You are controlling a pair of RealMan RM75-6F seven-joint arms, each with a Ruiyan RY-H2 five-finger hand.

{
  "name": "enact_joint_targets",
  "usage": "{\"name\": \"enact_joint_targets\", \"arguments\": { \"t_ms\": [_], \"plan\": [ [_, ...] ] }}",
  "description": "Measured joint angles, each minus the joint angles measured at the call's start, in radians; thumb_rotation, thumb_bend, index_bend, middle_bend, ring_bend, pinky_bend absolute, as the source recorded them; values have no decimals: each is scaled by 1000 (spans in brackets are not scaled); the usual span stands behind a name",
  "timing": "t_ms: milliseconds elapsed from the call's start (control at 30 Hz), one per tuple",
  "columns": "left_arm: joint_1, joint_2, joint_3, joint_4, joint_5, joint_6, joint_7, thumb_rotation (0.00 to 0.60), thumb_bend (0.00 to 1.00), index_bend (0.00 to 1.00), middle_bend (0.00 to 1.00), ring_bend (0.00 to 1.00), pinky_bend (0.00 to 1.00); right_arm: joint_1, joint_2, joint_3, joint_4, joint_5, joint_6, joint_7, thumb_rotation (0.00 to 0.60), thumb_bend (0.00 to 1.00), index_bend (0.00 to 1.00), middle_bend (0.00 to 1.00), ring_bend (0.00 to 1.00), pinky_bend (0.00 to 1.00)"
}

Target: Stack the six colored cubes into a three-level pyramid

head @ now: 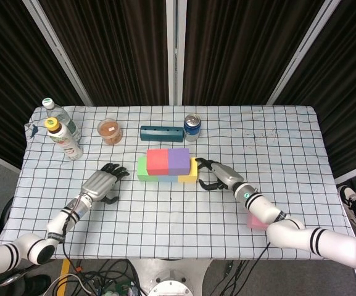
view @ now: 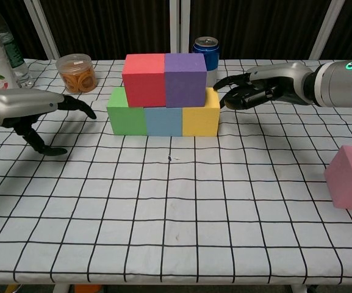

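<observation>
A green cube [view: 125, 115], a blue cube [view: 163, 120] and a yellow cube [view: 201, 116] stand in a row mid-table. A red cube [view: 144, 79] and a purple cube [view: 185, 79] sit on top of them. The pink cube [view: 351, 178] lies alone at the front right [head: 258, 221]. My right hand [view: 254, 90] is open, its fingertips close to the yellow cube's right side [head: 213, 176]. My left hand [view: 38, 110] is open, just left of the green cube [head: 103, 184].
Behind the cubes stand a blue can [head: 192, 126] and a dark teal block [head: 161, 133]. A jar of orange bits [head: 110, 131] and two bottles [head: 63, 135] stand at the back left. The checked cloth [head: 165, 216] ends at the table's front edge.
</observation>
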Motion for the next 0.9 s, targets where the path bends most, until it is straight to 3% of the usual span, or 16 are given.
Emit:
{"name": "enact_joint_targets", "arguments": {
  "t_ms": [533,733,900],
  "plan": [
    [4,6,8,-4,-5,9,-7,572,272,148,59,0,32,1,6,-10,-15,14,19,-25,349,475,0,166,0,0],
    [43,54,21,-55,-1,63,-18,576,268,147,50,0,32,-39,99,-19,-100,-8,62,-36,351,402,0,166,0,0],
    [101,127,28,-130,8,159,-36,595,264,148,50,0,33,-103,239,-21,-250,-65,146,-42,353,266,0,167,0,0]
  ]
}}
